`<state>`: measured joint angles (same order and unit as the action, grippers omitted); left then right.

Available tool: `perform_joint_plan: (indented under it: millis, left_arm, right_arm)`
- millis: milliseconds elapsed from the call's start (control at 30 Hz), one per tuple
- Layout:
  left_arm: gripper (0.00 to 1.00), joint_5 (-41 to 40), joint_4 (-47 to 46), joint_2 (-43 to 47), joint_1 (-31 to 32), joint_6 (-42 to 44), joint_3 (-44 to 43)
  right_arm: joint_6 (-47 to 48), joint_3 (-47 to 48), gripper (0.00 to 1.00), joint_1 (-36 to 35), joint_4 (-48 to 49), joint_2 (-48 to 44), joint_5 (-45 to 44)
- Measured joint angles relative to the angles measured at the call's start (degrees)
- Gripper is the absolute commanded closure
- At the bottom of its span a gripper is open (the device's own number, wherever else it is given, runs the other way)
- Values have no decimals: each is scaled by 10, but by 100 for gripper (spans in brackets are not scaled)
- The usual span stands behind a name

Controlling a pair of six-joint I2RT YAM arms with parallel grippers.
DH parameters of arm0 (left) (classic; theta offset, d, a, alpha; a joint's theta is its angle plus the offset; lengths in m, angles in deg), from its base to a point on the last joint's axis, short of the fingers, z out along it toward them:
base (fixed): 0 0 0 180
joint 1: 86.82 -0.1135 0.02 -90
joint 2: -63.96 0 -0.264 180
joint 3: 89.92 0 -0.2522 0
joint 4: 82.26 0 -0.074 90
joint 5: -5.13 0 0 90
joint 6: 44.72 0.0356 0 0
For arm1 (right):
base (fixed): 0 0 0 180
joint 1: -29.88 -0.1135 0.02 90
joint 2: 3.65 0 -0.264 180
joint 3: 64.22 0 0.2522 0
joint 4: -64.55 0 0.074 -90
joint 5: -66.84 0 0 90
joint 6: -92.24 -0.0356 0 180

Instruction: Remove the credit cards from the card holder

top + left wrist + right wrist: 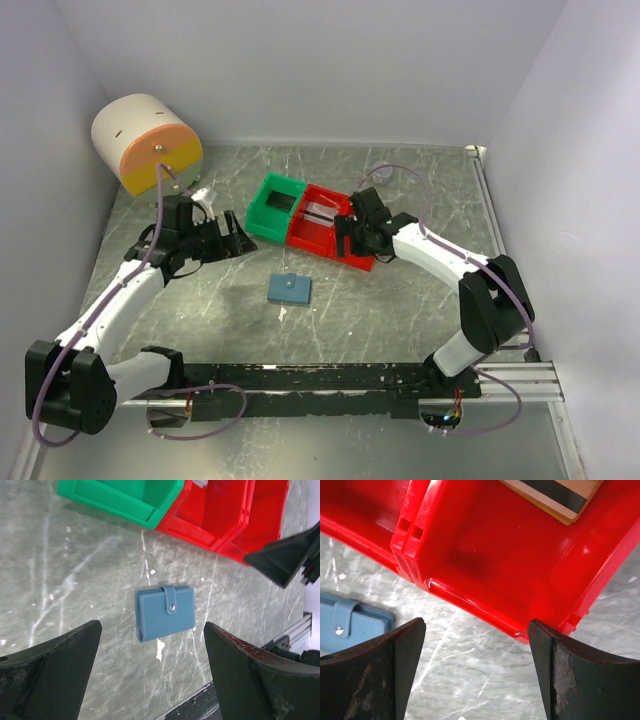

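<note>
L gripper (228, 238): fingers wide apart, nothing btwn them; hangs above the table (400, 310), left of centre.
R gripper (348, 235): fingers apart too, empty; hangs over near lip of red bin (318, 243).
Card holder (166, 612): flat on table, shut, snap tab (172, 608) fastened. Lies btwn the two arms, closer to the bases than either gripper, well apart from both.
Dir. from L: straight ahead, centred btwn the fingers in L wrist view.
Dir. from R: off to one side; only one end shows at the frame edge in R wrist view.
Long axis: approx. left–right across table, slight tilt. Tab strap wraps over the edge facing the bins.
Nearer arm: about even in top view. L looks better lined up (judgement).
Cards: one pale-gold card (550, 495) w/ dark stripe lies in red bin. Whether others sit inside the shut holder: can't tell.
Green bin (272, 208): touching red bin, not involved.
Next (judgement): descend on holder, undo snap first.
</note>
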<state>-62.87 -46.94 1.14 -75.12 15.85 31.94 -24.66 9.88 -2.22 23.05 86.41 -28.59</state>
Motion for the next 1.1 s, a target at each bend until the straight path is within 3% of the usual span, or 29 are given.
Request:
perform_joint_plan:
  millis: [500,667,833,1100]
  left_arm:
    - [4,-22,-68,-120,184,-40,16]
    - [4,-55,-74,-169,227,-54,16]
    - [4,-103,-79,-181,247,-86,30]
    - [4,-192,-82,-114,248,-141,68]
  right_arm:
    - [122,42,15,136,14,11,55]
    - [120,39,18,135,23,3,109]
    - [86,-46,26,123,83,-68,183]
    - [47,-121,29,18,181,-92,233]
